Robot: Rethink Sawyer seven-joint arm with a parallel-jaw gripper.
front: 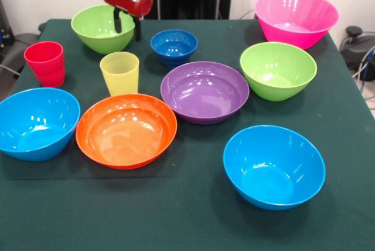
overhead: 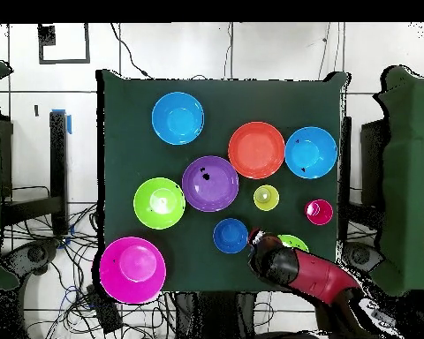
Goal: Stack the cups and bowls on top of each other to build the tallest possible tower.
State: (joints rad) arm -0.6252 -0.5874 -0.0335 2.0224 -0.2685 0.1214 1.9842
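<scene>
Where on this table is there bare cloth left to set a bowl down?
Bare cloth runs along the near edge, in front of the orange bowl and left of the right-hand light blue bowl. The middle, around the purple bowl and yellow cup, is crowded.

Front table edge (front: 176, 227) lay open; bowls crowded mid-table, narrow gaps btwn yellow cup (front: 120, 72) & purple bowl (front: 204, 91).

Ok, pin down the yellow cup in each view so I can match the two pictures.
Front view: the yellow cup stands left of centre, just behind the orange bowl and left of the purple bowl.
Overhead view: the yellow cup sits right of centre, below the orange bowl and right of the purple bowl.
Shared landmark: the orange bowl, right beside the cup in both.
</scene>
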